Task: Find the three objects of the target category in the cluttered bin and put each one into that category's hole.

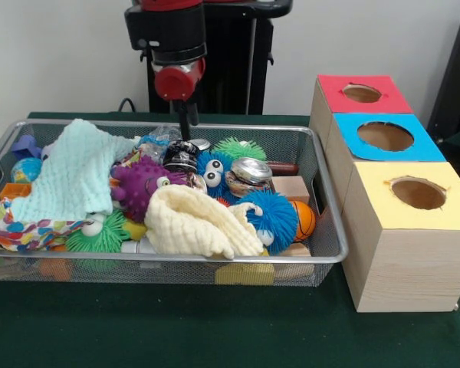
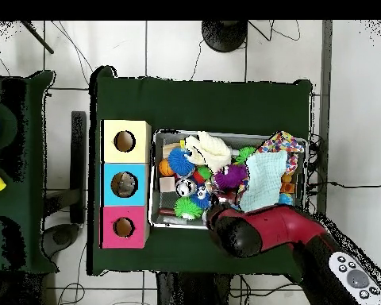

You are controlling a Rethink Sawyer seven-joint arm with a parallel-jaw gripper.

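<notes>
Silver mesh bin [image 1: 322, 257], pale yellow cloth [image 1: 199, 222], mint cloth [image 1: 73, 176], purple spiky ball [image 1: 138, 188].

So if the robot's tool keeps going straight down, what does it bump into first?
Probably the dark-topped jar sitting right under the tool near the back of the wire mesh bin. Depth is hard to judge, so it might instead touch a clear bottle beside it.

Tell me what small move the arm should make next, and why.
Probably nudge the gripper sideways toward the mint cloth, then lower it. It hangs low over the far side of the bin, and a wrinkled clear bottle glints just beside it, between it and the cloth, seemingly uncovered.
</notes>
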